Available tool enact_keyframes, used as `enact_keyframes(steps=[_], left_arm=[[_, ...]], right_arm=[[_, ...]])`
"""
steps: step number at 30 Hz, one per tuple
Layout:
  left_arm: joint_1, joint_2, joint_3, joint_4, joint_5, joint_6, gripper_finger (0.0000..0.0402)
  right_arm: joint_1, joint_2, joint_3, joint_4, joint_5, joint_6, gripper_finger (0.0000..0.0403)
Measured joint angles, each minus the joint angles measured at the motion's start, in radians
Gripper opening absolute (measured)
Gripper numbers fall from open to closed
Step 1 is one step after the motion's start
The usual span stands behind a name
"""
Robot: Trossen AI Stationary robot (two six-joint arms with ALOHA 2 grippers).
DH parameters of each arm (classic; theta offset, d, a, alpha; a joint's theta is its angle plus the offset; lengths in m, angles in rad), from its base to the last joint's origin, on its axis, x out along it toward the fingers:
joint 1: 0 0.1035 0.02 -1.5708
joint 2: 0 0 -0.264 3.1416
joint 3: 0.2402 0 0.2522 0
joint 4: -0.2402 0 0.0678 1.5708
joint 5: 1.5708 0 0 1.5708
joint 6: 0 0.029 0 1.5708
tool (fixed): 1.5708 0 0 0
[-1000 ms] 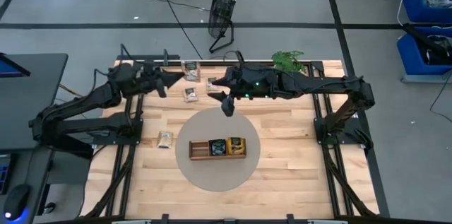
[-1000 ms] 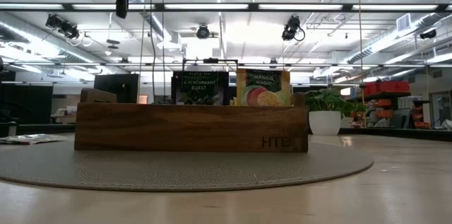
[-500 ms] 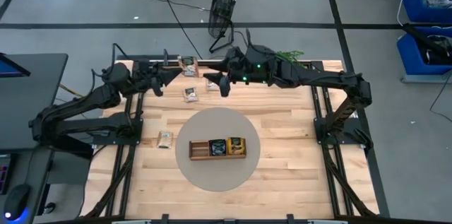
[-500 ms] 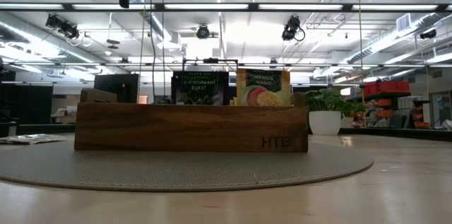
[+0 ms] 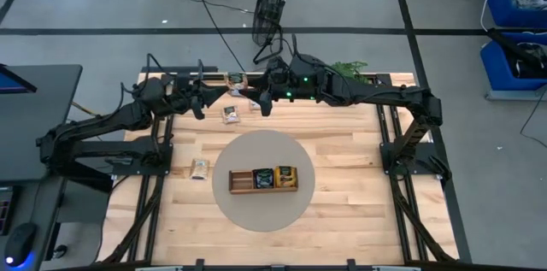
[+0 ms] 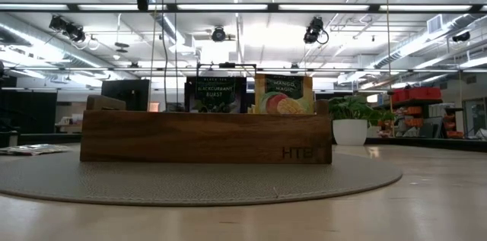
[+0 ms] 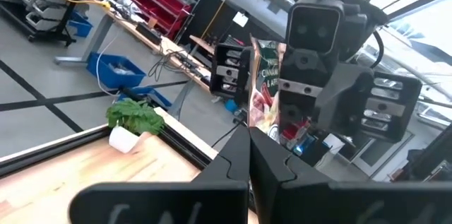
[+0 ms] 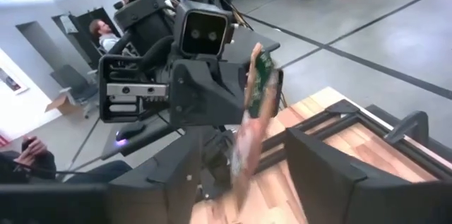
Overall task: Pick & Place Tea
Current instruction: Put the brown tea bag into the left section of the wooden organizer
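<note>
Left claw (image 5: 224,90): fingers pinched on a tea sachet (image 7: 263,83), held upright.
Right claw (image 5: 261,100): fingers spread, facing the left claw, sachet (image 8: 248,128) between them.
Loose sachets (image 5: 229,114): on the table just below both claws.
Tray (image 5: 262,180): well apart, holds two sachets.

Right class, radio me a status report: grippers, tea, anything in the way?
Left gripper shut on a tea sachet, held up off the table. Right gripper open, fingers either side of it. Nothing seen blocking; wooden tray sits apart.

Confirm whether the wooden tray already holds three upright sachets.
No. The wooden tray shows only two upright sachets, one dark and one orange.
</note>
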Motion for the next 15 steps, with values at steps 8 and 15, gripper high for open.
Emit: enact_keyframes(steps=[8, 15], left_arm=[[0.000, 0.000, 0.000, -0.001, 0.000, 0.000, 0.0000], [0.000, 0.000, 0.000, -0.006, 0.010, 0.001, 0.0007]], right_arm=[[-0.007, 0.000, 0.000, -0.008, -0.018, -0.023, 0.0028], [-0.014, 0.000, 0.000, -0.073, -0.018, -0.058, 0.0004]])
